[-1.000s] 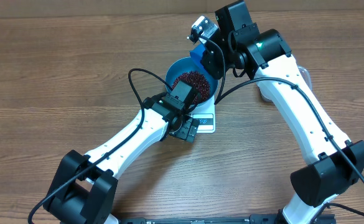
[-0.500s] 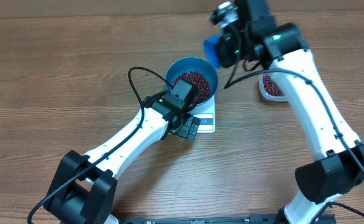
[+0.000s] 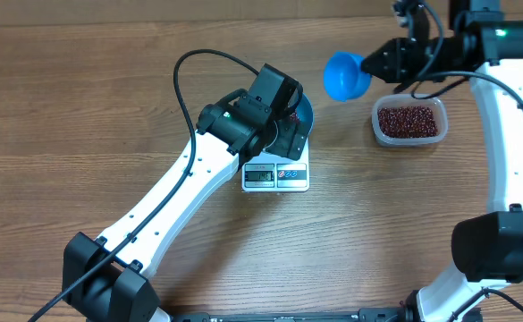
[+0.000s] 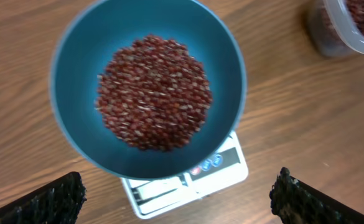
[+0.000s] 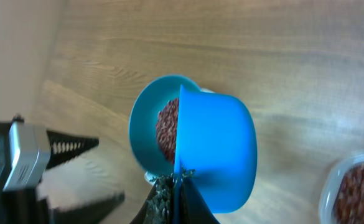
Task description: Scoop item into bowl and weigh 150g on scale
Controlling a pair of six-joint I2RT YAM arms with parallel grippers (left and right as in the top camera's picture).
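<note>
Bowl (image 4: 73, 81) sits on the scale (image 4: 228, 169). A heap of beans (image 4: 154, 93) fills its middle, with blue wall showing all round. Left claw (image 4: 178, 186) hovers over the bowl, fingers wide apart, gripping nothing. Right claw (image 3: 388, 61) is clamped on the scoop (image 3: 344, 76) handle. The scoop is in the air, between bowl and tub (image 3: 377, 125) as seen from overhead, and its cup shows only blue. The tub is on the table (image 3: 82, 89) right of the scale, beans covering its floor. Scale readout too small to read.
</note>
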